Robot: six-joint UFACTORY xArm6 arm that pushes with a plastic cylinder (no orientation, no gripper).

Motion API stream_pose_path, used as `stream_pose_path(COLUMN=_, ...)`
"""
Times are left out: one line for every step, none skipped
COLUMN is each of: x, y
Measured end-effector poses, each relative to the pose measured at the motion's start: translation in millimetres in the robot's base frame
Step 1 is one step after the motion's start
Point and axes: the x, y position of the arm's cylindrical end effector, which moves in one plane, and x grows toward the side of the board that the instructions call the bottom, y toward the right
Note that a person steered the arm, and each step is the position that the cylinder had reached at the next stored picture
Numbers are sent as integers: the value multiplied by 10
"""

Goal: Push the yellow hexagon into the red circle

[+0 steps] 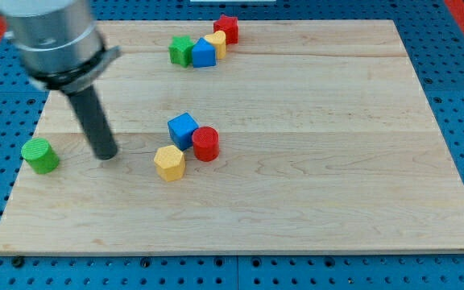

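Note:
The yellow hexagon (169,162) lies on the wooden board left of centre. The red circle (205,143) stands just up and to the right of it, a small gap between them. A blue cube (183,129) touches the red circle on its upper left. My tip (105,155) rests on the board to the left of the yellow hexagon, well apart from it, about level with it.
A green cylinder (39,155) stands near the board's left edge, left of my tip. At the view's top sit a green block (181,51), a blue block (204,53), a yellow block (216,42) and a red star-like block (226,28) in a cluster.

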Motion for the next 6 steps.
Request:
stream_pose_path(x=420, y=486)
stream_pose_path(x=223, y=1231)
stream_pose_path(x=12, y=1945)
stream_pose_path(x=-86, y=1961)
stream_pose_path(x=-193, y=1682)
stream_pose_path(x=-175, y=1667)
